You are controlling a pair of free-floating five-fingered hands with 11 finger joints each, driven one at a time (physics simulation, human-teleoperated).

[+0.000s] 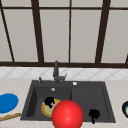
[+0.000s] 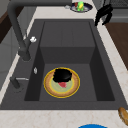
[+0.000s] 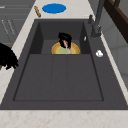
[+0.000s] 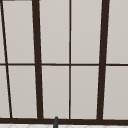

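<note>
A round plate [image 1: 44, 110] [image 2: 73, 88] [image 3: 56, 50] with a yellow rim and green middle lies on the floor of the sink's left basin. My left hand [image 1: 49, 101] [image 2: 62, 75] [image 3: 65, 39] is down on the plate, over its middle, and a small pinkish-red bit [image 2: 62, 85] shows under it. My right hand [image 1: 94, 114] [image 2: 103, 13] [image 3: 7, 58] hangs in the air over the sink's front edge at the right side, fingers relaxed and pointing down, holding nothing. A large red ball [image 1: 67, 114] shows low in the front view, covering part of the plate.
The dark sink [image 1: 87, 100] has a flat right section and a dark faucet [image 1: 56, 71] [image 2: 17, 30] [image 3: 97, 20] behind. On the left counter lie a blue plate [image 1: 7, 102] [image 3: 54, 8] and a wooden stick [image 1: 10, 117] [image 3: 37, 11]. A dark bowl [image 1: 125, 109] [image 2: 80, 6] of coloured food stands at the right.
</note>
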